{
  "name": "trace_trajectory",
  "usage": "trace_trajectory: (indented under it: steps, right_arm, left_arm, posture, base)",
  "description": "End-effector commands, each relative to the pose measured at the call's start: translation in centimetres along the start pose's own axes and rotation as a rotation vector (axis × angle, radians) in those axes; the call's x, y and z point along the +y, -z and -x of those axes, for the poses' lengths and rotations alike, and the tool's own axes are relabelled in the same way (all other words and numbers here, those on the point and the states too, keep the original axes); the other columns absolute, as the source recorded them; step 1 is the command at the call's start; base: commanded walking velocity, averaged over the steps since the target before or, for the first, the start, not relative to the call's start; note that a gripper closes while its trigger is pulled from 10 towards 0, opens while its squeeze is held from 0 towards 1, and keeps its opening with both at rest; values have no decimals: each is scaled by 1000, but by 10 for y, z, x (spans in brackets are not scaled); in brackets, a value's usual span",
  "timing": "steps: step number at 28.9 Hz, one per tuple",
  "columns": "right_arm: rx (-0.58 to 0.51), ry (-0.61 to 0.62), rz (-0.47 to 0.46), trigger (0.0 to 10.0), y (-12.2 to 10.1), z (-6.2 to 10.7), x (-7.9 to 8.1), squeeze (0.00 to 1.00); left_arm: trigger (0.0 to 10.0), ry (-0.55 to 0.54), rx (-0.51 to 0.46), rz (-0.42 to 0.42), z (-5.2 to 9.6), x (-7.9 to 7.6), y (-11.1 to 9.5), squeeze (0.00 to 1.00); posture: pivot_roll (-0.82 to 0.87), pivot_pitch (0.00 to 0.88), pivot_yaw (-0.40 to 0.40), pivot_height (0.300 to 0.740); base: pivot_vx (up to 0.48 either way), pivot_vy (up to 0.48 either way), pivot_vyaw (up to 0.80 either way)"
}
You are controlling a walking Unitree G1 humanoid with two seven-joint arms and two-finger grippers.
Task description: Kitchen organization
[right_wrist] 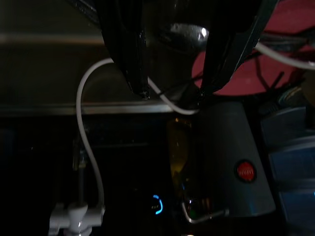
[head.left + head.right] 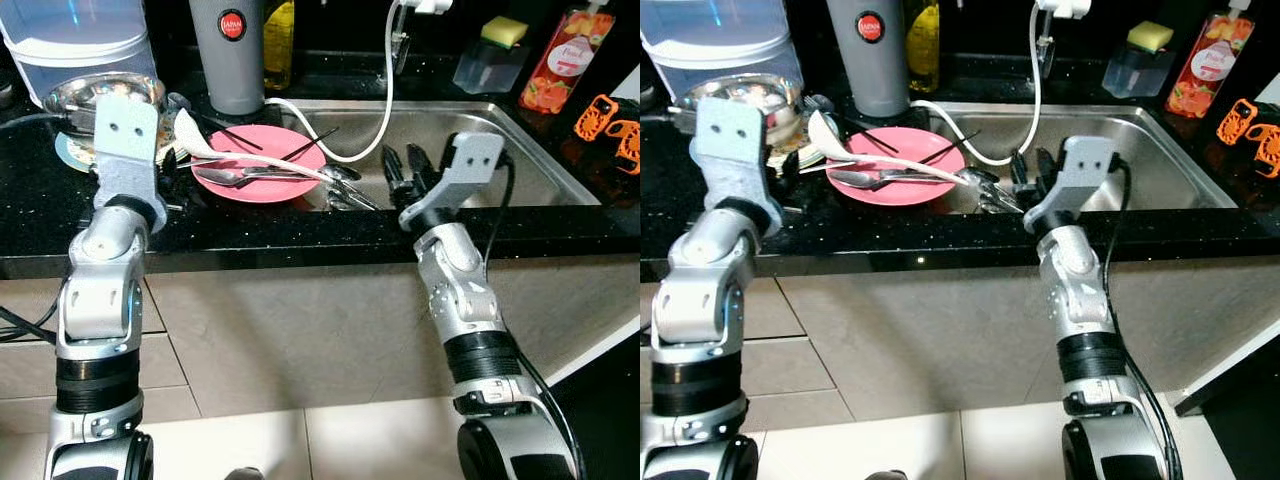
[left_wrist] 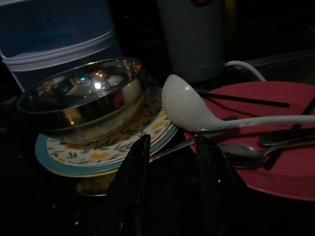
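A pink plate [image 2: 262, 152] lies on the black counter beside the sink. On it rest a white ladle [image 3: 184, 104], steel spoons [image 3: 246, 153] and black chopsticks [image 2: 305, 148]. Left of it a steel bowl [image 3: 83, 98] sits on a flower-patterned plate [image 3: 101, 150]. My left gripper [image 2: 175, 165] is open, low over the counter between the patterned plate and the pink plate, its fingertips just short of the ladle's bowl. My right gripper [image 2: 403, 160] is open over the sink's front left corner, close to the spoon handles that overhang the rim, and holds nothing.
A steel sink [image 2: 530, 160] takes up the right half, with a white hose [image 2: 382, 110] hanging into it. A grey flask [image 2: 232, 55] and a water container [image 2: 75, 40] stand at the back. A soap bottle [image 2: 565, 60], a sponge tub [image 2: 495, 55] and an orange holder [image 2: 612, 125] stand at the right.
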State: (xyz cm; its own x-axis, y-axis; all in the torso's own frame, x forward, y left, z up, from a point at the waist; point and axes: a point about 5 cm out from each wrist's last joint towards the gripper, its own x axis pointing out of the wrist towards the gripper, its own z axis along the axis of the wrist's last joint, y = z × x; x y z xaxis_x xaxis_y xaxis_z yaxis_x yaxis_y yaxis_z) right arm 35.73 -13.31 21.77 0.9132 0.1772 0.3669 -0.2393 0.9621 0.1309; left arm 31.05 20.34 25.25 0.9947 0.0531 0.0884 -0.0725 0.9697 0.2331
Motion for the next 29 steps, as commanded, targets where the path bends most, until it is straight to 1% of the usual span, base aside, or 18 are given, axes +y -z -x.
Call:
trace_trajectory:
  steps: [1,4,6,7,9,10,11,13,14,15,17,21,22,23,24,26,28,29]
  right_arm:
    - [6,4,8,10000,-1,0,-1,0]
    - [6,0,14,10000,0,3,0,0]
    - [-25,38,63,10000,-7,4,3,0]
    - [-25,38,63,10000,-7,4,3,0]
    - [-32,60,79,10000,-10,6,4,0]
    - [-27,64,77,10000,-11,8,4,0]
    - [-19,69,74,10000,-11,11,5,0]
    - [-13,73,73,10000,-12,12,4,0]
    - [-10,72,71,10000,-13,14,6,0]
    - [-10,72,71,10000,-13,14,6,0]
    - [-5,75,73,10000,-14,17,8,0]
    - [14,104,79,10000,-13,20,4,0]
    - [24,102,86,10000,-12,21,4,0]
    - [50,95,109,10000,-11,24,2,0]
    - [50,95,109,10000,-11,24,2,0]
    - [79,104,109,10000,-8,28,-1,0]
    - [111,136,85,10000,-4,32,-5,0]
    - [140,168,53,10000,1,36,-8,0]
  left_arm:
    - [10000,4,24,-10,0,2,4,0]
    - [10000,2,44,-12,0,1,6,0]
    - [10000,45,56,19,-7,-15,10,0]
    - [10000,45,56,19,-7,-15,10,0]
    - [10000,104,66,112,-7,-27,11,0]
    - [10000,122,68,140,-6,-29,11,0]
    - [10000,140,69,161,-5,-31,11,0]
    - [10000,150,68,169,-5,-34,11,0]
    - [10000,146,73,128,-4,-35,13,0]
    - [10000,146,73,128,-4,-35,13,0]
    - [10000,141,54,72,-3,-36,13,0]
    - [10000,167,20,74,-5,-35,9,0]
    - [10000,158,15,72,-6,-34,9,0]
    - [10000,122,16,24,-10,-32,11,0]
    - [10000,122,16,24,-10,-32,11,0]
    - [10000,79,37,-21,-12,-28,18,0]
    - [10000,39,59,-30,-13,-24,23,0]
    - [10000,4,66,-44,-12,-19,25,0]
  posture:
    - [253,4,-48,740]
    - [250,1,-38,740]
    - [223,0,-22,740]
    - [223,0,-22,740]
    - [214,0,-21,740]
    - [213,0,-20,740]
    - [212,0,-19,740]
    - [208,0,-17,740]
    - [202,0,-11,740]
    - [202,0,-11,740]
    - [195,0,-7,740]
    - [180,0,-6,740]
    - [160,0,-10,740]
    - [149,0,-10,740]
    - [149,0,-10,740]
    - [138,0,-17,740]
    - [135,1,-19,740]
    - [134,3,-22,740]
  base:
    - [0,0,0]
    - [0,0,0]
    - [0,0,0]
    - [0,0,0]
    - [0,0,0]
    - [0,0,0]
    - [0,0,0]
    - [0,0,0]
    - [0,0,0]
    - [0,0,0]
    - [0,0,0]
    - [0,0,0]
    - [0,0,0]
    - [0,0,0]
    - [0,0,0]
    - [0,0,0]
    - [0,0,0]
    - [0,0,0]
